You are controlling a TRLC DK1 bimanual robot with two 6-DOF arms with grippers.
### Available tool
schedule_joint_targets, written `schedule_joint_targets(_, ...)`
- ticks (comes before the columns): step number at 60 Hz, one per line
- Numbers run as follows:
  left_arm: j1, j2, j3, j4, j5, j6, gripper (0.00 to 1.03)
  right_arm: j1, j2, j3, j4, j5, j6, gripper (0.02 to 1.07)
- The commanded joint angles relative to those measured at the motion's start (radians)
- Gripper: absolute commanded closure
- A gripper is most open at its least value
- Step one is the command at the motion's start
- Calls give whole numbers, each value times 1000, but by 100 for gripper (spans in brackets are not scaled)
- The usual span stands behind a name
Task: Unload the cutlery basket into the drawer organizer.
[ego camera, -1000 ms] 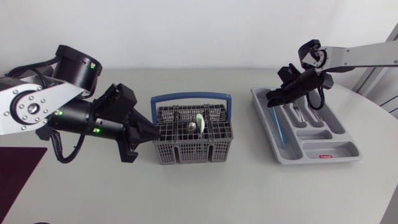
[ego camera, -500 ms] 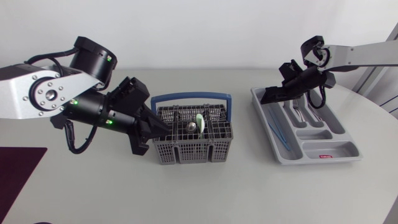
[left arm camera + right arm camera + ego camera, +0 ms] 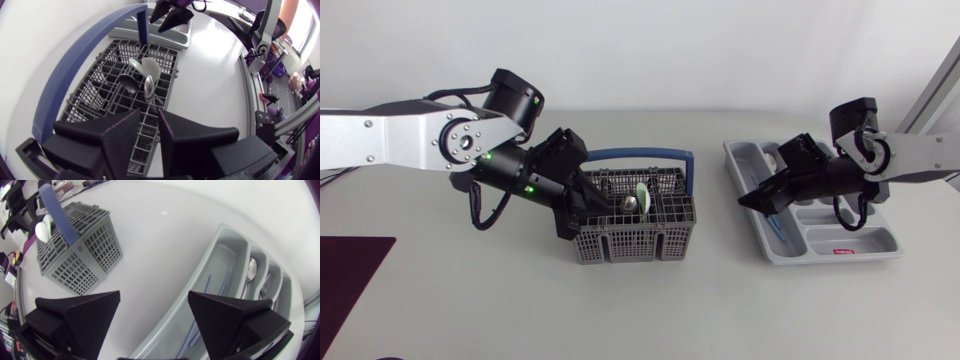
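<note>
Spoons (image 3: 149, 86) are standing in the basket (image 3: 632, 245) at the centre of the worktop (image 3: 720, 310), with the organizer (image 3: 840, 258) at its 3 o'clock. The left hand (image 3: 586, 206) — slightly spread, empty — is hovering at the basket's 9 o'clock rim, risking snagging the grid or tipping it. The right hand (image 3: 756, 200) is gaping, empty.

Robotics laboratory test bench, so identified by a plain white table (image 3: 650, 310) on which a grey cutlery basket (image 3: 630, 245) at centre and a grey drawer organizer (image 3: 865, 240) at right are set out between two mounted machines, left arm (image 3: 390, 140) and right arm (image 3: 920, 155).
</note>
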Motion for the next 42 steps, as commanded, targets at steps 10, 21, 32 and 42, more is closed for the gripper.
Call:
schedule_joint_targets(10,-29,43,116,-77,27,113,54,-9,-83,-131,66,-37,-135,9)
schedule_joint_targets(21,-61,53,131,-111,30,145,54,1,-129,-192,106,-44,-152,9)
schedule_joint_targets(32,-75,53,133,-112,15,140,54,4,-168,-211,115,-44,-157,9)
schedule_joint_targets(42,-78,46,136,-108,-14,143,55,24,-209,-248,121,-44,-160,9)
